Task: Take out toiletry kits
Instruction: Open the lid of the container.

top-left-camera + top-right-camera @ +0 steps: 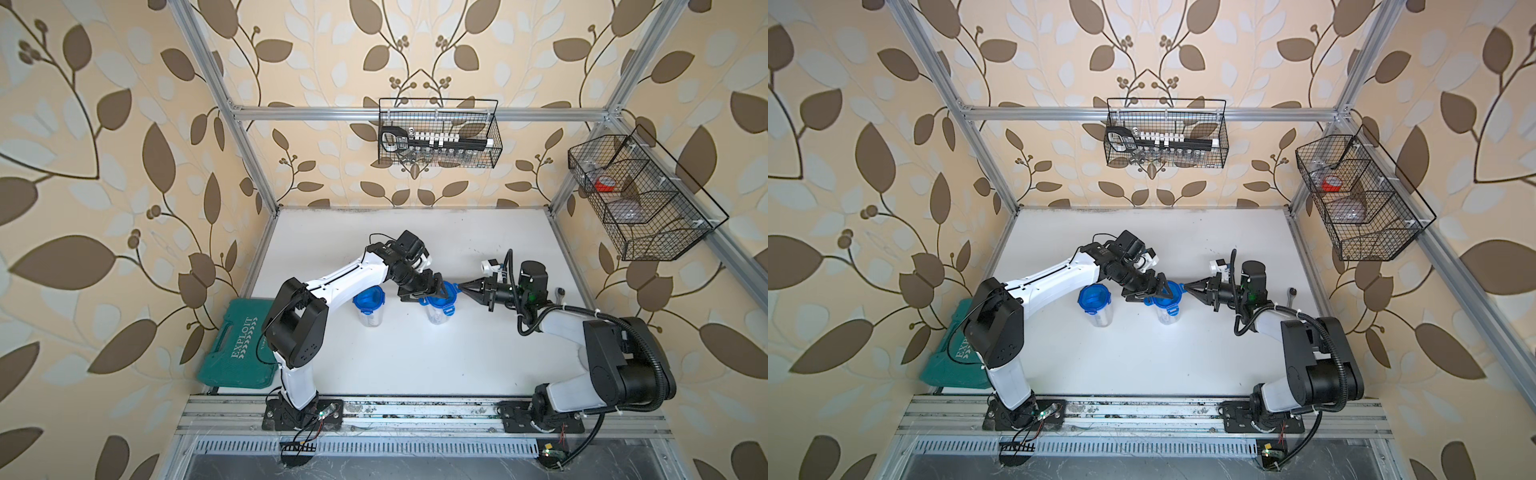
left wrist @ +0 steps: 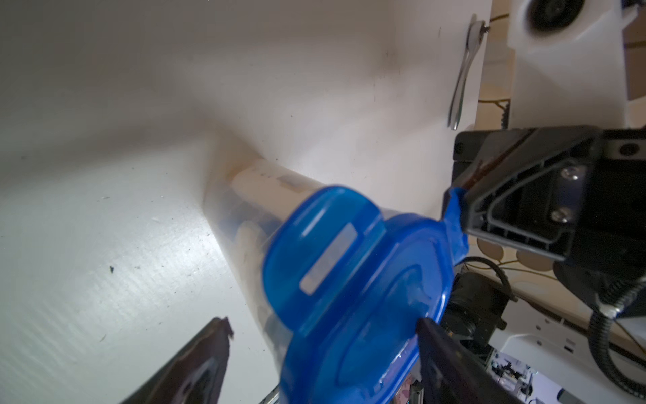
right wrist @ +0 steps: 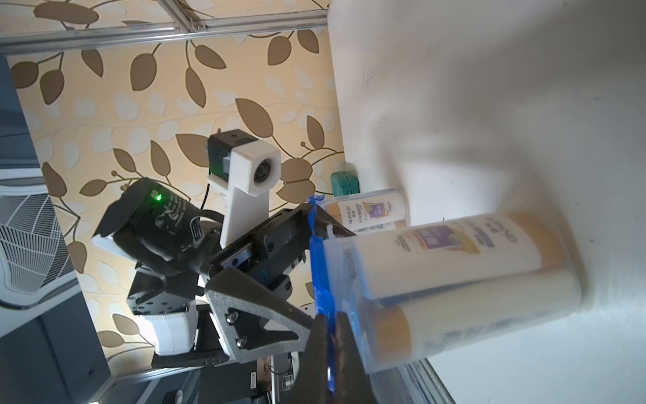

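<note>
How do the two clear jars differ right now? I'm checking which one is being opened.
The jar near the left arm's elbow stands alone, untouched; the jar between the arms has both tools at its lid. The first jar's lid lies flat with its tabs down; the second's lid has one tab flipped up, and the right tool pinches another tab. Both are upright, blue-lidded, with bottles inside.

White labelled bottles [image 3: 451, 252] with orange caps are seen packed upright inside a clear jar [image 3: 566, 280]. A second set of bottles [image 3: 370, 210] is kept in another jar behind.
</note>
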Robot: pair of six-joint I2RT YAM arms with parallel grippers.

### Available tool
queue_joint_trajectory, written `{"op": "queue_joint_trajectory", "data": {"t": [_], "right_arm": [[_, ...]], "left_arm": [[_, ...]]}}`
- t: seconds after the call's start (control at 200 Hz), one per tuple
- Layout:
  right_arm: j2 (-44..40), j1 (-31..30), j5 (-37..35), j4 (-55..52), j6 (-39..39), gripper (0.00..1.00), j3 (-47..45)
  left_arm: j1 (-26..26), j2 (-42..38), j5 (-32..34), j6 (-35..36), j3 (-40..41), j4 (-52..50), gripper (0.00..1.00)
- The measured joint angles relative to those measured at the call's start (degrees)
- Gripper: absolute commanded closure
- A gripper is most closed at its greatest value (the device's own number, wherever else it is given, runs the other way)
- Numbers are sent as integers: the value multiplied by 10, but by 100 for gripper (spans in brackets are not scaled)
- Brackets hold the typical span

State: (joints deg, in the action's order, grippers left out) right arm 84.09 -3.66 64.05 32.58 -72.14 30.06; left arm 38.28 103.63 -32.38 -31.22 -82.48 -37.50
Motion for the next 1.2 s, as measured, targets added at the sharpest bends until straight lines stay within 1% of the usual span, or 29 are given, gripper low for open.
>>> {"op": "queue_joint_trajectory", "data": {"t": [0.095,0.22,0.41,0.5,0.725,0.905,1.0,1.045,1.1,1.115,1.14,1.2], "right_arm": [[-18,-1,-5,-54,31,100,22],[-43,-2,-9,-91,54,100,43],[-58,-3,-8,-114,64,100,47],[-63,-6,-7,-114,64,100,47],[-68,-38,-2,-107,46,100,49],[-71,-62,0,-85,8,100,65],[-89,-76,0,-89,-7,100,83],[-107,-80,-3,-119,5,100,99],[-135,-82,-13,-196,36,100,135],[-145,-82,-20,-231,61,100,151],[-156,-82,-31,-275,83,100,174],[-186,-82,-73,-394,153,100,240]], "left_arm": [[0,0,15,5,-18,-24,1],[0,-1,33,9,-43,-41,2],[0,-14,62,11,-46,-59,1],[0,-23,87,11,-43,-68,1],[-6,-52,150,14,-35,-91,1],[-22,-65,173,19,-35,-95,1],[-31,-78,185,19,-31,-94,1],[-36,-90,191,19,-25,-90,1],[-44,-105,192,18,-16,-87,1],[-47,-109,191,17,-14,-85,1],[-52,-114,188,16,-11,-82,1],[-68,-122,171,11,-5,-72,6]]}}
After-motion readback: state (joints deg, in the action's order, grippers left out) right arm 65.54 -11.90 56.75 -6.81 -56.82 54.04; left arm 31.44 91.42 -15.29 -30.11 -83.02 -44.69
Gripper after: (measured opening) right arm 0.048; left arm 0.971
